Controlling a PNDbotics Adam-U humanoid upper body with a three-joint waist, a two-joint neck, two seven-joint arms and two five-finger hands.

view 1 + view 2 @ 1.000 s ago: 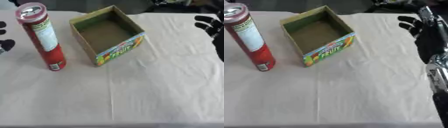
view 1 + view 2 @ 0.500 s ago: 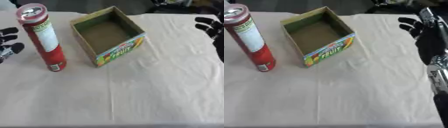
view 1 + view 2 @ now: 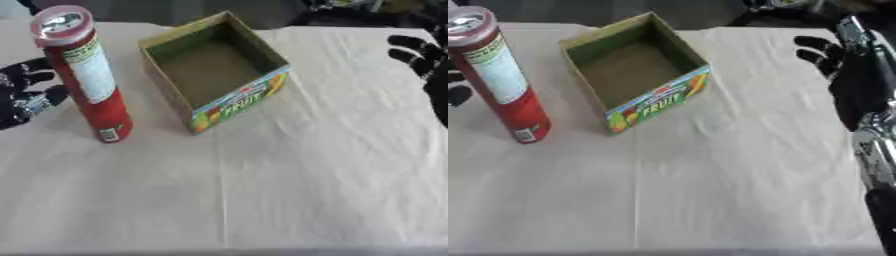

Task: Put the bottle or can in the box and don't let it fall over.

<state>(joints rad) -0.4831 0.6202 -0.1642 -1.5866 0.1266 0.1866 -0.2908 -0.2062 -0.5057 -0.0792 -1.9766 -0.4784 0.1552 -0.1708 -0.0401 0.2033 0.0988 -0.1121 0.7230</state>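
The left hand [image 3: 26,95] has advanced beside the upright red can [image 3: 86,75], fingers released, grasp pending. The right hand [image 3: 833,55] idles open. The box [image 3: 214,67] is empty.

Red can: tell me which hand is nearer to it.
Left. The left hand is just beside the upright red can on its left, fingers open, not touching. The right hand is far off, beyond the box.

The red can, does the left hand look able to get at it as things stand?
Probably yes. The left hand is open beside the upright red can, on the side away from the box, with nothing between them.
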